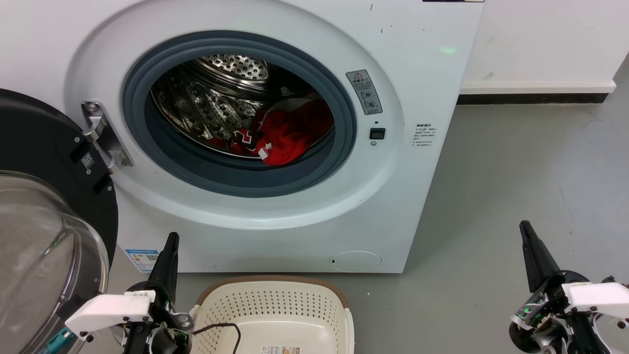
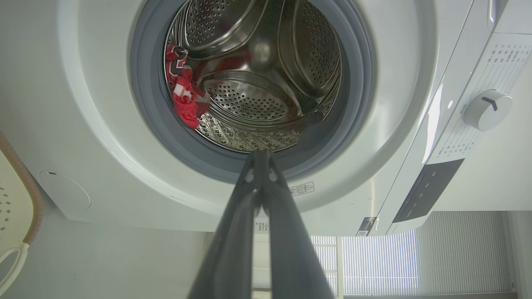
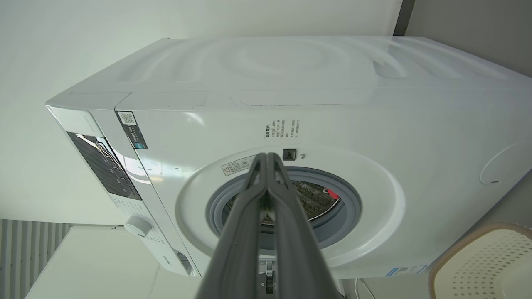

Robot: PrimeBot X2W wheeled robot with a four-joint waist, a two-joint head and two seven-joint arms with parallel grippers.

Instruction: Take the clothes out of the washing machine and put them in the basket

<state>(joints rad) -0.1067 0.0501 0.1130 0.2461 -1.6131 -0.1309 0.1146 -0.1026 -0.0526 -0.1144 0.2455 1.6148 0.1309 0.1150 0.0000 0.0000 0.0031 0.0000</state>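
In the head view, the washing machine (image 1: 393, 206) stands with its round door (image 1: 44, 142) swung wide open to the left. The clothes (image 1: 290, 132), red with white trim and a black-and-white number, lie in a heap at the bottom right of the steel drum (image 1: 211, 103), behind the grey rubber ring (image 1: 236, 179). The basket (image 1: 275, 279) sits on the grey floor (image 1: 516, 187) just in front of the machine, below the opening, with no garment visible in the part that shows. The left gripper (image 1: 172, 238) rests at the lower left beside the basket, fingers pressed together on nothing; the right gripper (image 1: 525, 227) rests at the lower right, well apart from the machine, its jaws likewise together and empty. In the left wrist view, the two dark fingers meet at their tips and point at the lower rim of the opening, the clothes bunched against the drum's left side. In the right wrist view, the fingers are together too, pointing at the ring's edge; a small patch of red shows inside the drum, and a corner of the basket lies at the lower right.
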